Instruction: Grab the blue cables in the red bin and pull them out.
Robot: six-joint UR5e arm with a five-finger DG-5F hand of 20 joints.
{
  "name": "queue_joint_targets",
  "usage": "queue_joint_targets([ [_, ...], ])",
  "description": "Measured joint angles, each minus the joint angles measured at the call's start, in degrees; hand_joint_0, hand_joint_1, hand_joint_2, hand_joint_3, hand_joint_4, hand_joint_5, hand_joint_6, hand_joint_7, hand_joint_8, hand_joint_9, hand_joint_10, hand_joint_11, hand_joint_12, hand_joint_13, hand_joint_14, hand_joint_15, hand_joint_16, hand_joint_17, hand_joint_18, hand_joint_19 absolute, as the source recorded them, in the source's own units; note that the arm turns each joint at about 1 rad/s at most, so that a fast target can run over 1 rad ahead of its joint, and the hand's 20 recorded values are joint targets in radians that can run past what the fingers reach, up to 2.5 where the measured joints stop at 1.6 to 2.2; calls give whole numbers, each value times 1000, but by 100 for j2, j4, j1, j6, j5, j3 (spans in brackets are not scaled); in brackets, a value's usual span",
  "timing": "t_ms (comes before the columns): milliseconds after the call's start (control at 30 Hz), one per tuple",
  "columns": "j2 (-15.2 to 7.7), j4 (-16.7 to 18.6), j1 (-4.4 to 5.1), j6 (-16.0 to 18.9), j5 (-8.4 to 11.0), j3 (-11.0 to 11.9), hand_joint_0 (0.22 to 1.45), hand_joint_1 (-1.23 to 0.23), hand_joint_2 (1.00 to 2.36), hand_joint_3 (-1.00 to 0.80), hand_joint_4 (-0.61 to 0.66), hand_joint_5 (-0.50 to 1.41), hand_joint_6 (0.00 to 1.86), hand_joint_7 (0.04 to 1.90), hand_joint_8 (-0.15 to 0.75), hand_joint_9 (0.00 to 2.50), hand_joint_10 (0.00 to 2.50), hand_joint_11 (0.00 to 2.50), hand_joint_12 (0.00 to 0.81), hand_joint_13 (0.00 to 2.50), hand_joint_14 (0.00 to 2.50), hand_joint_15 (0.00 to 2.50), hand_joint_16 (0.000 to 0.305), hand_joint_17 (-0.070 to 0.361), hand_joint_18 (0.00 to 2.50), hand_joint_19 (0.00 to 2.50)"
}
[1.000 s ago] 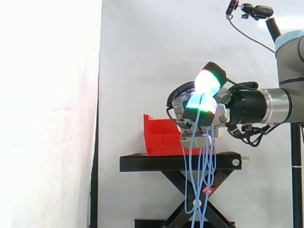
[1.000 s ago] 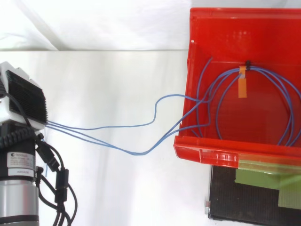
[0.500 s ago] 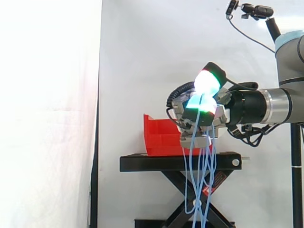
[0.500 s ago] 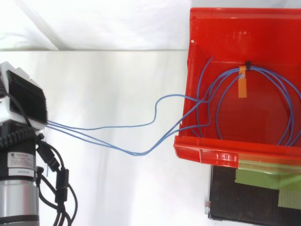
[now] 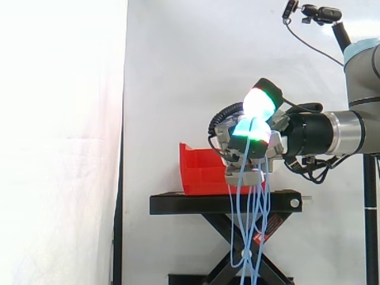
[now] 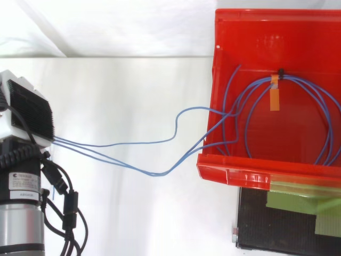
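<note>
The red bin (image 6: 277,170) stands on the black stand (image 5: 225,203). Inside it lies a coil of blue cables (image 6: 319,114), tied with an orange tag at the top. Several strands of that cable (image 6: 160,143) run out over the bin's left wall toward my hand (image 6: 29,114). In the side view my hand (image 5: 252,139) hovers above the stand's right part, fingers curled round the blue cables (image 5: 252,225), whose loops hang down past the stand. Its fingertips (image 5: 259,102) glow green and white.
The stand is a black scissor lift (image 5: 237,261) before a white curtain. A strip of green tape (image 6: 293,202) lies on the black platform below the bin in the top view. The arm (image 5: 338,133) comes in from the right.
</note>
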Motion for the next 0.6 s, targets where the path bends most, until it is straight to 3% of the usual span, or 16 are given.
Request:
queue_joint_targets([
  [600,0,2,1,0,0,0,972,-963,1000,-989,185,1005,631,634,230,1580,31,1233,299,1606,1160,1126,39,88,1085,1230],
])
